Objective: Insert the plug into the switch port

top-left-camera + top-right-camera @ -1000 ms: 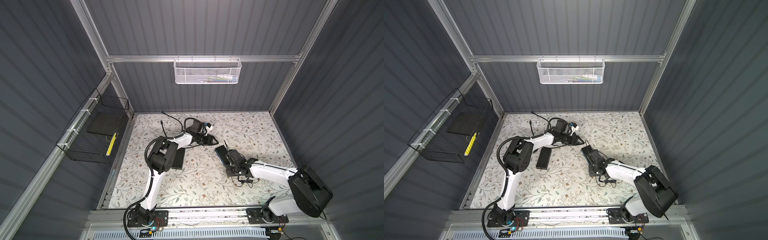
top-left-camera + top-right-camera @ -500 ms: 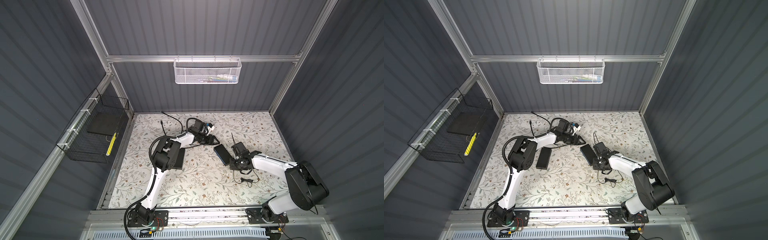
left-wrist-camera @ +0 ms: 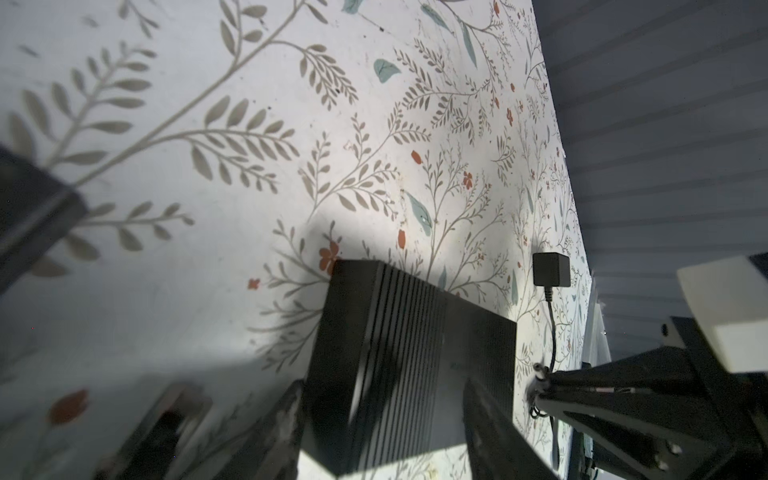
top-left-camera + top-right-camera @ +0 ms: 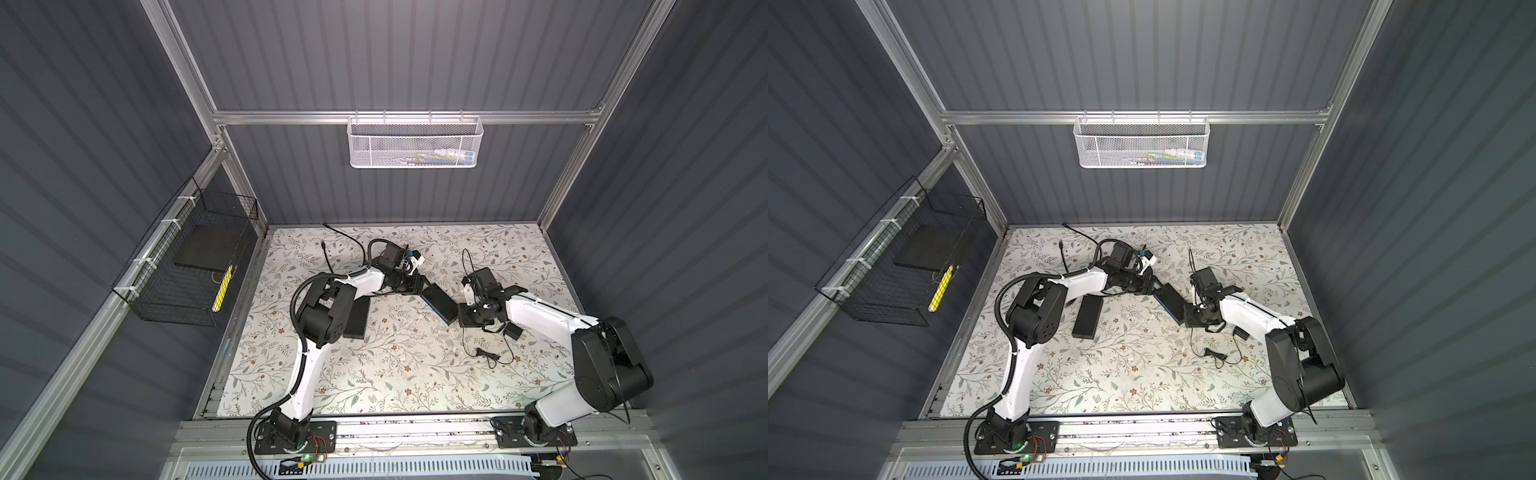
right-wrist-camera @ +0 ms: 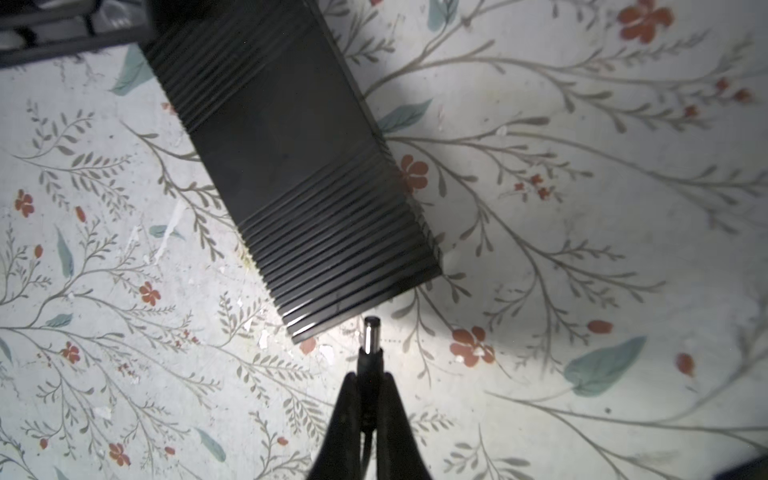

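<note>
Floral-printed covering spreads over the whole surface (image 4: 395, 374) inside grey ribbed walls. A black wire basket (image 4: 183, 266) hangs on the side wall, and a white mesh basket (image 4: 413, 143) hangs from the rail at the back.

Near the left arm a flat black box (image 4: 357, 318) lies by itself. The switch (image 4: 440, 303), a black box ribbed at both ends, lies slantwise in the middle of the surface in both top views, between the two arms.

The left hand (image 3: 384, 415) is at the switch's far end, its fingers still part open. From the opposite side the right hand (image 5: 365, 386) comes in low, its fingers pressed together on the black collar of the barrel plug (image 5: 370, 336).

The plug's metal tip points at the switch's near ribbed end and sits just off the middle of that end's edge, with a sliver of surface showing between them; it is not inside anything. No port can be made out in any view.

A small black power adapter (image 4: 512, 331) lies beside the right forearm, and its thin cable (image 4: 490, 357) loops loosely over the surface.
</note>
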